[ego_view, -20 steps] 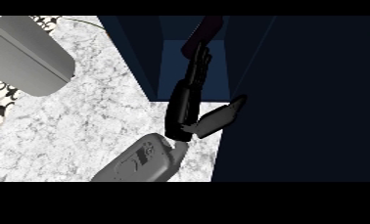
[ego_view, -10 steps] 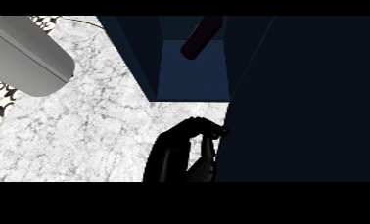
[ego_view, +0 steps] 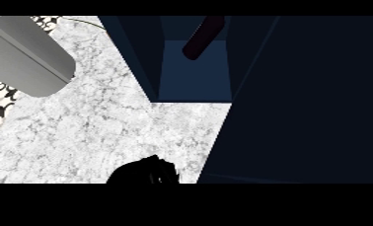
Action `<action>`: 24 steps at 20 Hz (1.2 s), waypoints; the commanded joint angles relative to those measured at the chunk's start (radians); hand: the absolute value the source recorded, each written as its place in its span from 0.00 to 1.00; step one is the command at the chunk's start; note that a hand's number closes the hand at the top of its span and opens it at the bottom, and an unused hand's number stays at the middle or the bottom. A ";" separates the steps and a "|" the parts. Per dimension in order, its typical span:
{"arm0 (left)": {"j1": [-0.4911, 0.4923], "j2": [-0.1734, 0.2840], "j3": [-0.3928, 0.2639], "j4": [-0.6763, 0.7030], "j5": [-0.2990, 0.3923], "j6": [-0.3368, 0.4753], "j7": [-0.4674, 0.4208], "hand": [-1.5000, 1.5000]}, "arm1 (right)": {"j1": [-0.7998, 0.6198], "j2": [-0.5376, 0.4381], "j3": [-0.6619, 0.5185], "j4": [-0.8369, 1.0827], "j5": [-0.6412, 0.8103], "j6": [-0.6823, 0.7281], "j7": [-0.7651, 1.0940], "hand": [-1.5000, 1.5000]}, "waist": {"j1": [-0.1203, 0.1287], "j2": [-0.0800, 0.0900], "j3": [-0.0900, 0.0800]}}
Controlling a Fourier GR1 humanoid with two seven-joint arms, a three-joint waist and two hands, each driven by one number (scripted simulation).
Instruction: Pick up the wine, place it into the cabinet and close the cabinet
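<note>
Basically, white-grey veined marble counter (ego_view: 94, 121) with a dark navy cabinet (ego_view: 291, 96), flat-panelled and boxy, open at the middle. Inside it, on the blue cabinet floor (ego_view: 193, 79), the wine (ego_view: 203, 37) lies tilted, a slim dark maroon bottle. A smooth grey cylinder (ego_view: 33, 57) crosses the upper left corner. One black hand (ego_view: 146, 173) pokes in at the lower edge, over the marble; can't tell which hand, nor whether its fingers are apart or curled.

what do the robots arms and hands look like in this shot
Only one black hand shows, a dark, glossy lump at the lower edge over the white marbled counter. A broad grey cylinder at upper left is not part of the robot. No cables or markings visible.
</note>
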 commanded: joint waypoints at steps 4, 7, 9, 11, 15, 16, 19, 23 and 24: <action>0.139 0.208 0.123 -0.157 0.113 -0.168 -0.041 1.00 | -0.026 0.102 0.138 -0.032 -0.139 -0.008 0.072 1.00 | 0.012 -0.002 -0.002; 0.206 0.279 0.223 -0.179 0.179 -0.250 -0.092 1.00 | 0.015 0.151 0.242 -0.064 -0.111 -0.012 0.074 1.00 | 0.012 -0.003 -0.003; 0.278 0.310 0.264 -0.181 0.198 -0.308 -0.158 1.00 | -0.036 0.184 0.275 0.006 -0.065 -0.028 0.063 1.00 | 0.018 -0.003 -0.003; 0.315 0.380 0.358 -0.212 0.263 -0.359 -0.148 1.00 | -0.085 0.220 0.317 0.028 -0.019 -0.067 0.092 1.00 | 0.018 -0.005 -0.004; 0.386 0.434 0.485 -0.167 0.329 -0.467 -0.201 1.00 | -0.169 0.231 0.440 0.167 0.033 -0.102 0.030 1.00 | 0.032 -0.002 -0.005; 0.419 0.474 0.534 -0.144 0.372 -0.524 -0.203 1.00 | -0.201 0.232 0.463 0.167 0.060 -0.126 0.047 1.00 | 0.031 -0.005 -0.005; 0.483 0.527 0.641 -0.119 0.445 -0.654 -0.227 1.00 | -0.259 0.233 0.496 0.281 0.068 -0.183 -0.030 1.00 | 0.043 -0.004 -0.005; 0.481 0.553 0.712 -0.057 0.511 -0.765 -0.208 1.00 | -0.382 0.233 0.548 0.473 0.117 -0.288 -0.141 1.00 | 0.039 0.000 -0.004; 0.498 0.591 0.775 -0.119 0.560 -0.751 -0.180 1.00 | -0.429 0.233 0.539 0.495 0.123 -0.297 -0.131 1.00 | 0.044 -0.003 -0.003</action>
